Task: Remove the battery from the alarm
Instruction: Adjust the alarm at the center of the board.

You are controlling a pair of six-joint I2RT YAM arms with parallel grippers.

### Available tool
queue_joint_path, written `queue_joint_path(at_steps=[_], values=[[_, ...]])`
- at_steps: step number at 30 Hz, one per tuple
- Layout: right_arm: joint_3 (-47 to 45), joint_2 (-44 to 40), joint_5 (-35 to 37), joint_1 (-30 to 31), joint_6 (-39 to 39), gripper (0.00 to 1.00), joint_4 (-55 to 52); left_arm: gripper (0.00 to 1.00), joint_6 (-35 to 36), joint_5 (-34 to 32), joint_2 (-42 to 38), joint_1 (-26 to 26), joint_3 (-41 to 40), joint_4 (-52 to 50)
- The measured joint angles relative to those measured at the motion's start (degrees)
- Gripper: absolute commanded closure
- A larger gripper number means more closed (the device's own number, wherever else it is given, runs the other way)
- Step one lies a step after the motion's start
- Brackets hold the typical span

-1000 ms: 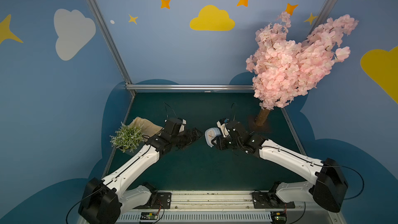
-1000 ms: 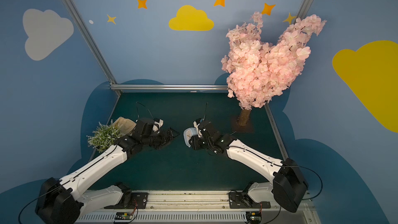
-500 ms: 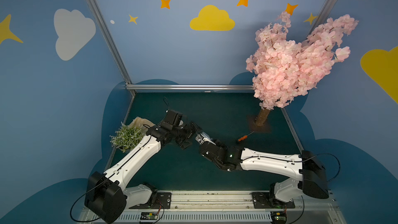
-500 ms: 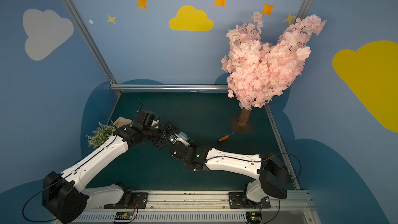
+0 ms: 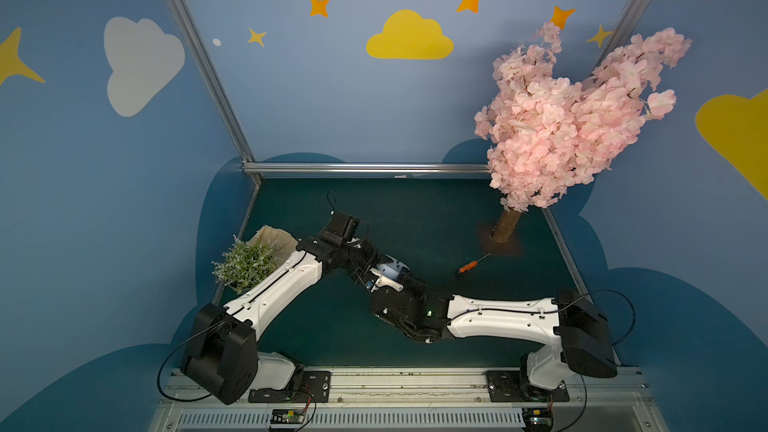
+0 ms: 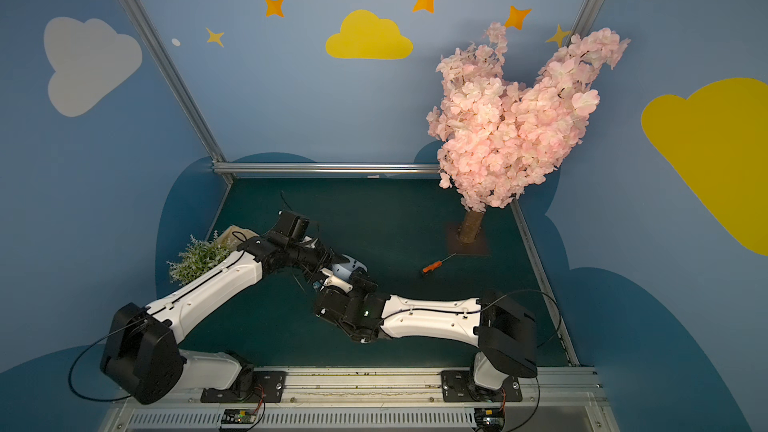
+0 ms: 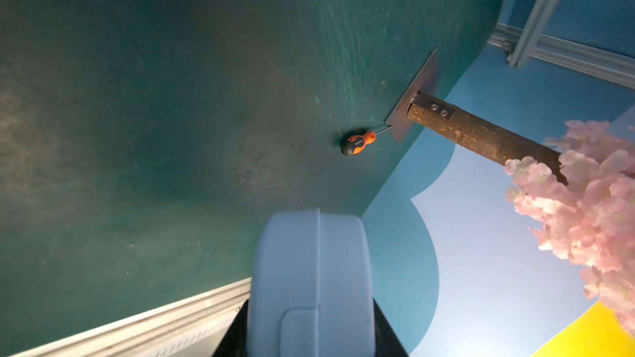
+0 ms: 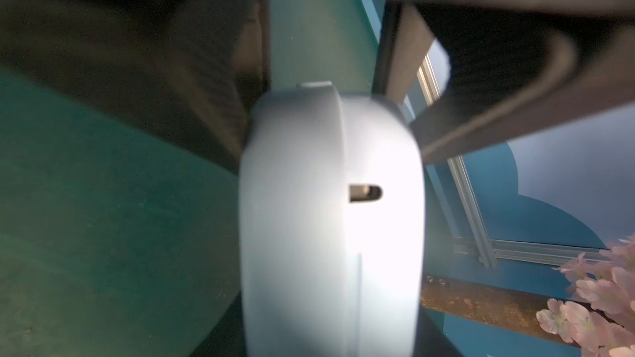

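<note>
The pale blue alarm (image 5: 391, 271) hangs above the green mat in the middle, seen edge-on in both wrist views, with both grippers on it. My left gripper (image 5: 373, 264) comes in from the left and is shut on the alarm (image 7: 311, 279), a dark finger against each side. My right gripper (image 5: 397, 284) reaches up from the front and is shut on the alarm (image 8: 330, 218) too. In a top view the alarm (image 6: 348, 268) shows between the two black wrists. The battery is hidden.
An orange-handled screwdriver (image 5: 467, 268) lies on the mat right of the alarm, its tip towards the base plate of the pink blossom tree (image 5: 508, 227). A small green plant (image 5: 245, 263) and a tan bag stand at the left edge.
The right arm has swung low and carried the alarm left to the left gripper. The left jaws, wide open before, have closed onto the alarm.
</note>
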Motion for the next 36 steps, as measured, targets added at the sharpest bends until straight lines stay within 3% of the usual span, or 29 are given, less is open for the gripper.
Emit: queue_joint_path(at_steps=[2,6,9,12,16,21,26,30,36], values=[[0.0,0.2,0.7,0.0,-0.4,0.5,0.4,0.81,-0.1,0.1,0.2,0.1,0.1,0.5],[0.2,0.6,1.2,0.3,-0.8,0.14,1.7,0.85,-0.2,0.5,1.3,-0.2,0.1,0.5],[0.5,0.6,0.6,0.5,-0.2,0.02,1.5,0.88,0.6,0.6,1.9,-0.3,0.1,0.5],[0.6,-0.7,-3.8,-0.1,2.1,0.02,-0.4,0.9,3.4,0.0,1.6,0.2,0.1,1.0],[-0.3,-7.1,-16.9,-4.2,7.1,0.02,-5.2,0.9,10.9,-1.7,0.2,2.4,0.1,0.7],[-3.8,-19.3,-36.4,-16.9,13.8,0.02,-9.2,0.89,19.4,-0.1,-4.3,4.7,-5.3,7.1],[-8.3,-25.3,-49.8,-26.1,20.6,0.02,-10.5,0.88,25.4,4.3,-4.7,4.6,-9.0,10.9],[-10.8,-26.9,-57.9,-33.6,26.2,0.03,-10.9,0.87,29.6,7.0,-4.6,4.0,-9.8,12.6],[-12.8,-27.1,-63.8,-40.6,31.7,0.05,-11.0,0.87,33.9,8.8,-0.3,1.3,-9.8,14.7]])
